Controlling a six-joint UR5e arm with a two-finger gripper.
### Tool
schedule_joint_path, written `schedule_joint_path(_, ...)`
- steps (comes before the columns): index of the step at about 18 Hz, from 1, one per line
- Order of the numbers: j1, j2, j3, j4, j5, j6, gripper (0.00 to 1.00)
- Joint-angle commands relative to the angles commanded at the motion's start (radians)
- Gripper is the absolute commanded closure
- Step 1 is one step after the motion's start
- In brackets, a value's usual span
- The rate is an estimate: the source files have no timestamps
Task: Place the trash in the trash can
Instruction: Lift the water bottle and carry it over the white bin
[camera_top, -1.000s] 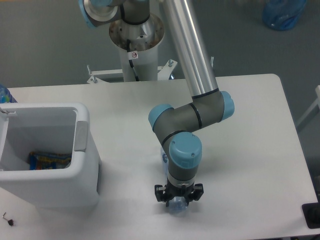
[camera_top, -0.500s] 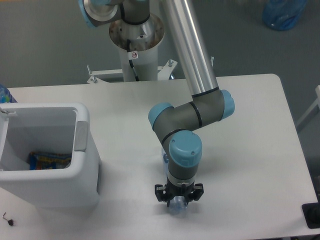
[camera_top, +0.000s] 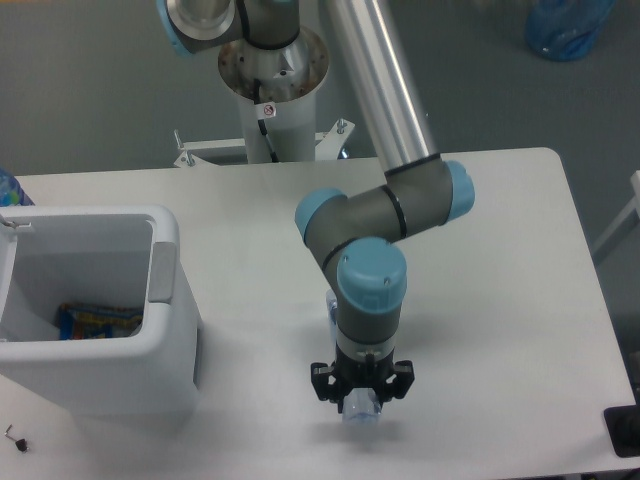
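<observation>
Judging progress, I'd call this about halfway: the bin (camera_top: 165, 330), well left of my claw (camera_top: 361, 398), already holds a colourful wrapper (camera_top: 95, 320). The claw's fingers seem closed around the bottle (camera_top: 361, 408), directly beneath it, apparently just off the table (camera_top: 500, 300).

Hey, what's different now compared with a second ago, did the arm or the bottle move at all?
The arm's wrist and claw rose slightly, and the crushed bottle between the fingers went with it, so it looks gripped. It appears to have just left the table. The trash can and the colourful item inside it stayed where they were.
</observation>
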Motion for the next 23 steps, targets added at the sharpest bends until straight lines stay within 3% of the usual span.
schedule_joint_path(6,-0.002,0.095,0.069,0.011,-0.048,-0.117,0.41)
schedule_joint_path(10,-0.005,0.153,0.107,0.064,-0.103,-0.212,0.41)
schedule_joint_path(16,-0.029,0.245,0.120,0.143,-0.138,-0.170,0.41)
schedule_joint_path(23,-0.113,0.318,0.106,0.143,-0.154,-0.137,0.41)
